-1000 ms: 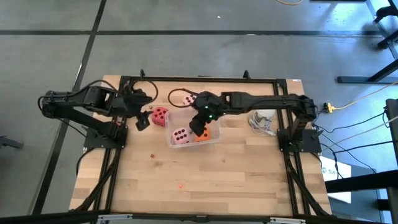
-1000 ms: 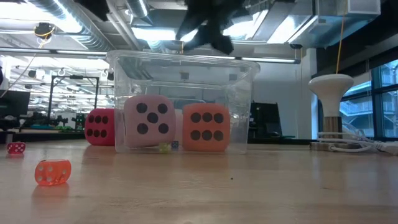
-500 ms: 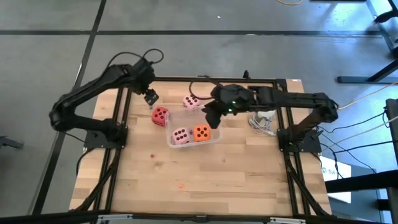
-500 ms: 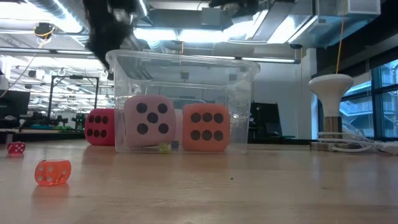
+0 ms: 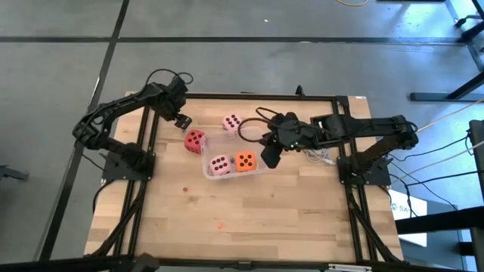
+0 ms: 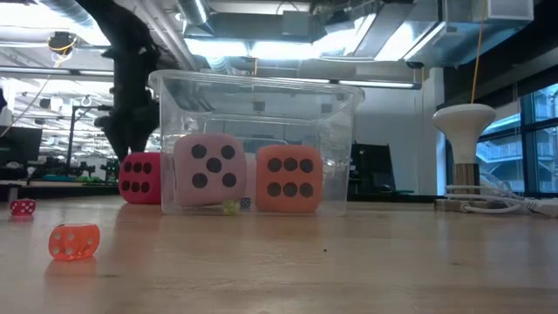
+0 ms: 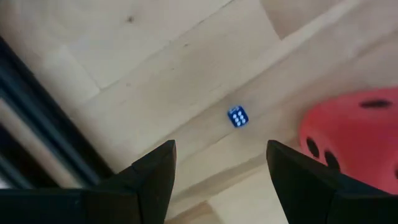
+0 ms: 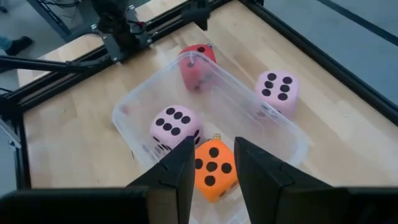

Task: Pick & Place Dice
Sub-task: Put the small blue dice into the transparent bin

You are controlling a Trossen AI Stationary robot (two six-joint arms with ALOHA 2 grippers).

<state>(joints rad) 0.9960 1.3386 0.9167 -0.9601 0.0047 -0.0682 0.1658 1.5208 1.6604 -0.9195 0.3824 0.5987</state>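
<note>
A clear plastic tub (image 5: 234, 160) stands mid-table. It holds a pale pink die (image 5: 220, 165) and an orange die (image 5: 244, 161), both resting on its floor. A red die (image 5: 195, 140) sits on the table by the tub's left end, and a second pale pink die (image 5: 232, 122) sits beyond the tub's far wall. My left gripper (image 5: 181, 121) hangs open, pointing down, just far-left of the red die (image 7: 354, 140). My right gripper (image 5: 270, 156) hovers off the tub's right end. Its fingers stand a little apart with nothing between them (image 8: 214, 168).
A tiny blue die (image 7: 237, 117) lies on the wood under my left gripper. A small orange die (image 6: 73, 242) and a small red one (image 6: 22, 208) lie near the front. White cables (image 5: 319, 147) lie at the right. A black frame rail (image 5: 249, 97) borders the far edge.
My left gripper has swung from the table's left side toward the far edge, turned to point down, and sunk beside the red die. My right gripper has drawn back from over the tub toward the table's right edge and risen. The dice have stayed put.
</note>
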